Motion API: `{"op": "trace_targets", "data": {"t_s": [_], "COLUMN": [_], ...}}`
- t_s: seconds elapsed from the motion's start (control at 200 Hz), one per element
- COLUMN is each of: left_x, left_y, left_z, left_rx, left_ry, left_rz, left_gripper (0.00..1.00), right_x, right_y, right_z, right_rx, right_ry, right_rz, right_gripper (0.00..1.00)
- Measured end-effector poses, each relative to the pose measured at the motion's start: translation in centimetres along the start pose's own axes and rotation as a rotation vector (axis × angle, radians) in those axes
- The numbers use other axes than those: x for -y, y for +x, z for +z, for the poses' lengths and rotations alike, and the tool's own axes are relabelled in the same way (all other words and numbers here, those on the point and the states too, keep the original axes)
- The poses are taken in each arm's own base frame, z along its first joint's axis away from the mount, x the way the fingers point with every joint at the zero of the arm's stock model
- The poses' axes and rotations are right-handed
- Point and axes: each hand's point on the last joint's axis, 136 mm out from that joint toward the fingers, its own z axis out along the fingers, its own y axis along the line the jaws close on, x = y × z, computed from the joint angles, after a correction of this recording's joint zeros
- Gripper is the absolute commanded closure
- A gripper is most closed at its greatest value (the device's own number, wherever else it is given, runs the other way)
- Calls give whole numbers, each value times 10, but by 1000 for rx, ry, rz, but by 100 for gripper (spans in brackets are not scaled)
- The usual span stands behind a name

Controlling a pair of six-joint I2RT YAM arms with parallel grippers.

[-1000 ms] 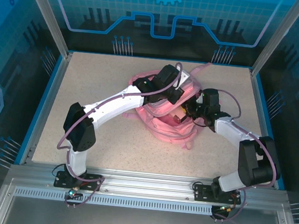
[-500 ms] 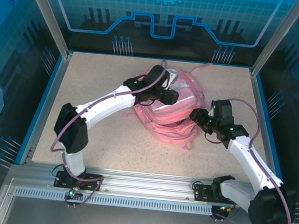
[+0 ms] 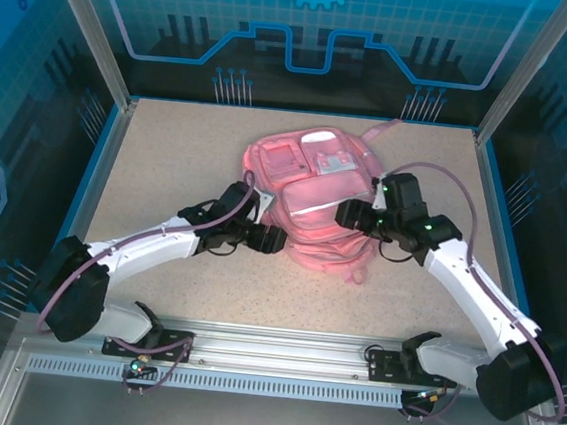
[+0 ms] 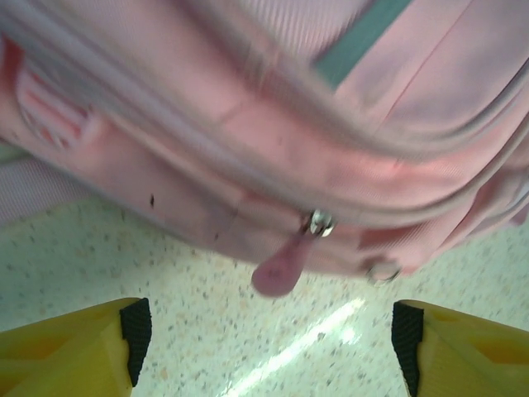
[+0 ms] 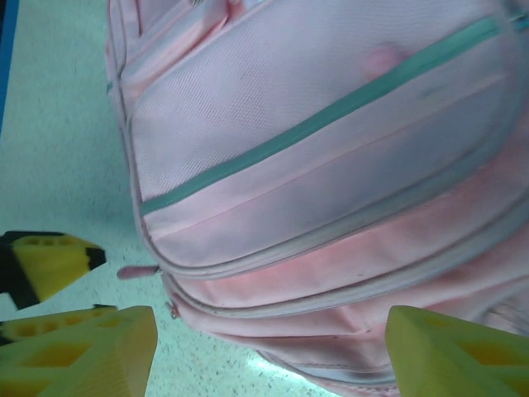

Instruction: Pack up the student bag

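The student bag lies flat mid-table, its long axis running up and down the frame, with the strap end at the upper right. The left fingers and right fingers are spread wide and empty, and they cover the bag's lower-left and right edges.

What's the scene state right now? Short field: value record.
bag: pink student bag lying flat mid-table
zips: those seen in the wrist views look closed
zip pull: pink tab hanging at the bag's edge, just ahead of the left gripper
left gripper: open, empty, at the bag's near-left edge
right gripper: open, empty, at the bag's right side
table: speckled beige
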Motion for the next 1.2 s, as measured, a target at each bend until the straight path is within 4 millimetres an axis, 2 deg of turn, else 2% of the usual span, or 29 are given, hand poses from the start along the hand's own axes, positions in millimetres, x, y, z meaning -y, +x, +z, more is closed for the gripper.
{"op": "trace_targets", "data": {"t_s": [0.15,0.31,0.38,0.595,0.78,0.835,1.056,1.111,1.196], "left_x": [-1,0,1,7,12,12,9,8,7], "left_y": [3,2,2,-13,-23,-23,-15,-12,-11], "left_z": [11,26,29,26,23,24,26,26,26], "left_rx": [-24,-63,-72,-42,-26,-28,-68,-78,-85], "left_ry": [3,12,16,26,35,35,25,23,21], "left_rz": [47,98,117,169,204,204,206,214,216], "left_gripper": [33,47,50,53,69,70,62,62,69], "right_x": [-12,-20,-22,-23,-16,-13,-12,-13,-11], "right_y": [12,19,21,35,47,53,67,70,74], "right_z": [16,21,23,31,35,37,45,48,52], "right_rx": [-63,-88,-97,-149,-181,-198,-245,-256,-273], "right_ry": [-6,-15,-15,-1,18,29,44,49,59], "right_rz": [-41,-62,-67,-70,-55,-46,-39,-38,-32], "right_gripper": [25,26,27,27,27,28,28,28,29]}}
